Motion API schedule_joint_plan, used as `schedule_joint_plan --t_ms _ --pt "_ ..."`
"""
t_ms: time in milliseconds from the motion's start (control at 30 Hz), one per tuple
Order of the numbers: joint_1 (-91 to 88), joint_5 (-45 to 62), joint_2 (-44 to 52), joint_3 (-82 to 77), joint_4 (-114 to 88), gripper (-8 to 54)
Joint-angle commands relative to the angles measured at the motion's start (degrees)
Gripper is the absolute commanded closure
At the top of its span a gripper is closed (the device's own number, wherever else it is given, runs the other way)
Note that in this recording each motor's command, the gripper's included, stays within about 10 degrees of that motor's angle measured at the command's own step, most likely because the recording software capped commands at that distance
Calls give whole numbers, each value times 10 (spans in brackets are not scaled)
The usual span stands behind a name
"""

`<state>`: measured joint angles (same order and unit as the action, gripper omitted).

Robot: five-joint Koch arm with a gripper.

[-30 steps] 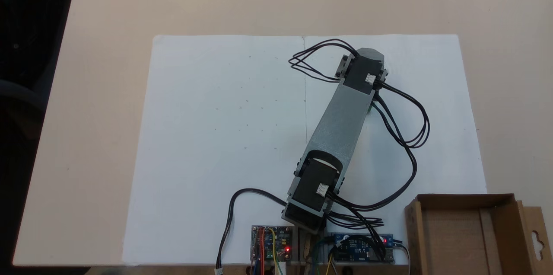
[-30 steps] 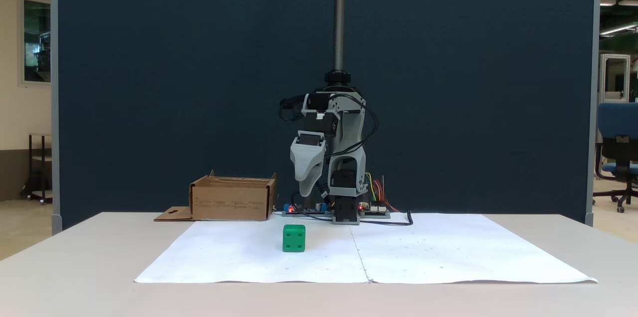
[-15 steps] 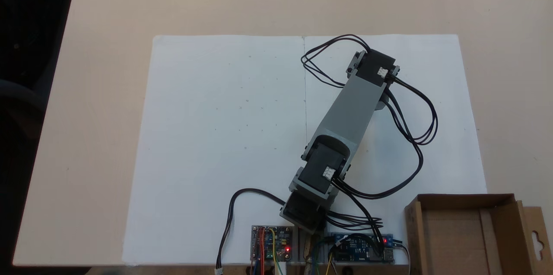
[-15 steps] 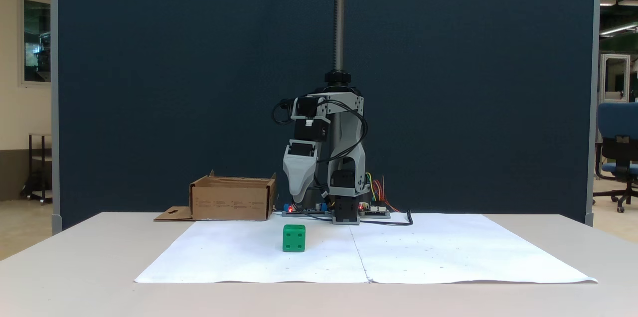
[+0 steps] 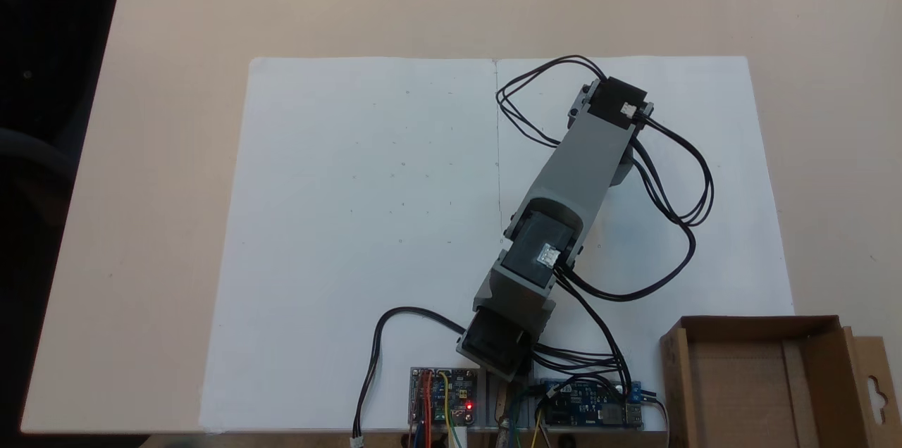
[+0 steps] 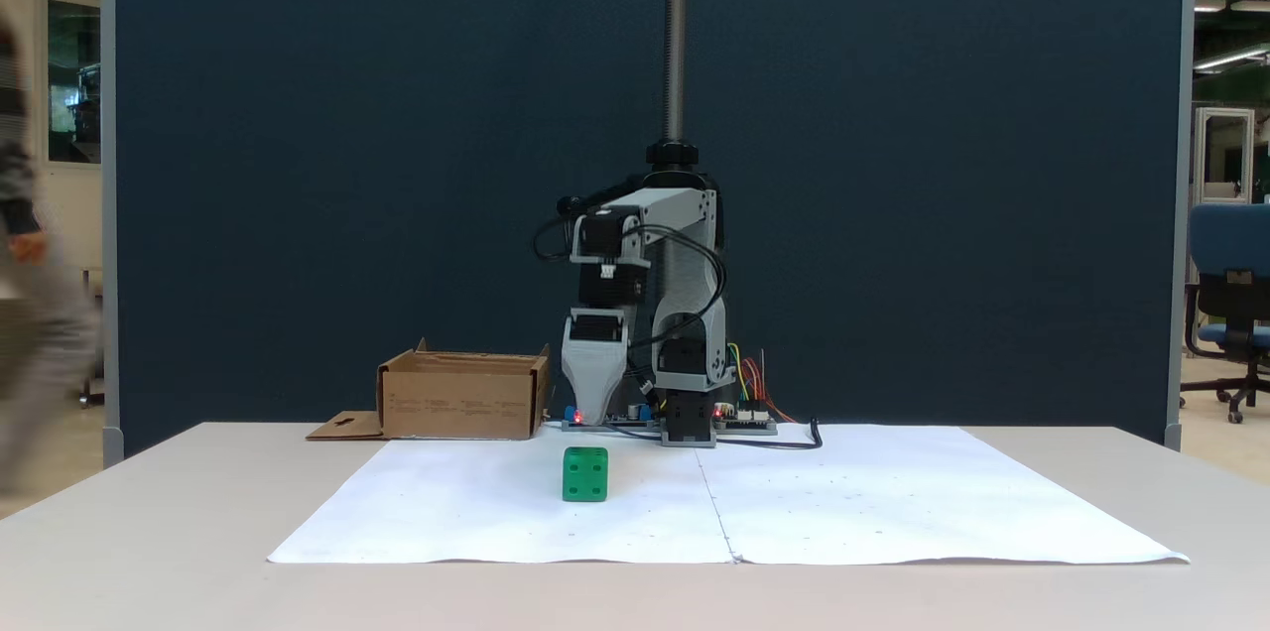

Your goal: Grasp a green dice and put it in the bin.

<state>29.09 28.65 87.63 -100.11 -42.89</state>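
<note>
The green dice sits upright on the white paper, free of any grip, well apart from the bin at the bench's back edge. The claw hangs point-down above it; whether its jaws are spread I cannot tell. It should centre over the cube, jaws straddling opposite flat faces, before descending.

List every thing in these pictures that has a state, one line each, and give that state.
green dice: upright on the white paper, untouched.
bin: open-topped; nothing seen inside.
gripper: pointing down, above the dice and clear of it; open or shut cannot be told.
control boards: red lights on.
</note>
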Motion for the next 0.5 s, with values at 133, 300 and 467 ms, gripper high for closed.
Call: schedule_joint_plan --t_ms 133,300,467 --pt "-4 37 -7 28 -7 21" --pt "-5 37 -21 28 9 22" --pt "-7 37 -38 29 32 24"
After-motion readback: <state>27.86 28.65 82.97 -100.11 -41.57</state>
